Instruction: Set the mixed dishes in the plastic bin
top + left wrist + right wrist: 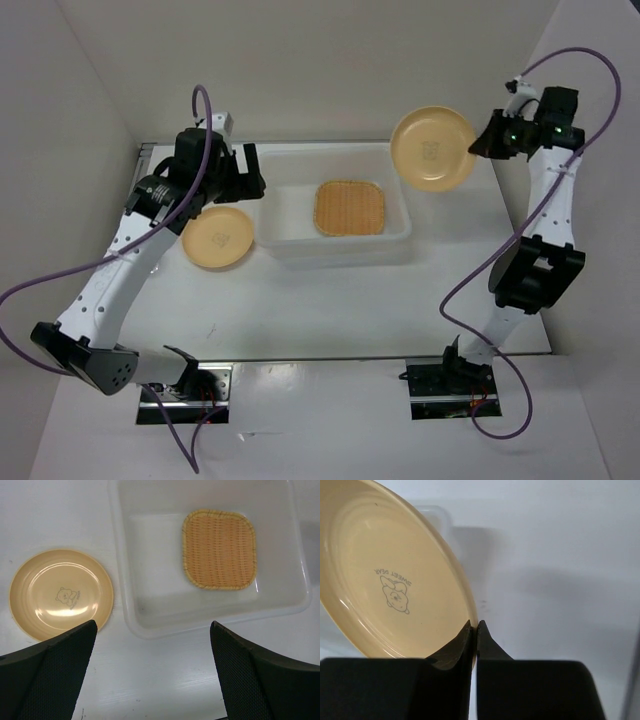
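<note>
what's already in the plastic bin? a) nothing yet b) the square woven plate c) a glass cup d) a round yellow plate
b: the square woven plate lies flat inside the plastic bin, while one round plate lies outside it to the left and the other round plate is pinched by the right end effector.

Bright, even overhead light — soft, pale shadows hug the plastic bin. Just beside the bin, the table gleams with mild glare — wrist views look slightly soft.
</note>
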`<state>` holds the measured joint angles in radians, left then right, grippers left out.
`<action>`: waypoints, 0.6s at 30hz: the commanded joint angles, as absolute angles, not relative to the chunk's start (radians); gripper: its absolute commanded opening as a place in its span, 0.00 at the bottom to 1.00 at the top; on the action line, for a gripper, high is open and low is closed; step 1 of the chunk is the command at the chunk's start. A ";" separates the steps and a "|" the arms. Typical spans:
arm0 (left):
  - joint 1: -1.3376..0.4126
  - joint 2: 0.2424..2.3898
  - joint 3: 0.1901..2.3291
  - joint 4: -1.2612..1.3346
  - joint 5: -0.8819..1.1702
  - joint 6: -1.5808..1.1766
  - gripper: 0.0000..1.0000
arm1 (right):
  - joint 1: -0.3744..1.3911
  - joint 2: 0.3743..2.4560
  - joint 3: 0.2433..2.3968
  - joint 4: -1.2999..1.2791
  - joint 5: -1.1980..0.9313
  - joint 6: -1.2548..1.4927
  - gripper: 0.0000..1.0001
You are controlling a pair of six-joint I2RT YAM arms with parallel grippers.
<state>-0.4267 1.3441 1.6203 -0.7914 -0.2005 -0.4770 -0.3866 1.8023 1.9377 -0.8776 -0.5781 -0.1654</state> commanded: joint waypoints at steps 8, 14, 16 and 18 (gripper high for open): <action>-0.324 1.249 1.557 -0.787 -0.106 -0.543 1.00 | -0.045 1.943 2.089 -0.873 -0.687 -0.199 0.00; -0.304 1.184 1.548 -0.825 -0.078 -0.552 1.00 | 0.021 2.085 2.123 -0.885 -0.635 -0.242 0.00; -0.304 1.164 1.525 -0.834 -0.078 -0.577 1.00 | 0.043 2.121 2.123 -0.894 -0.603 -0.261 0.00; -0.304 1.131 1.500 -0.834 -0.078 -0.593 1.00 | 0.054 2.149 2.114 -0.894 -0.565 -0.279 0.00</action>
<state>-0.3088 1.1809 1.5238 -0.8253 -0.1001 -0.5533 0.0349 2.1445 2.0804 -0.8860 -0.6098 -0.2409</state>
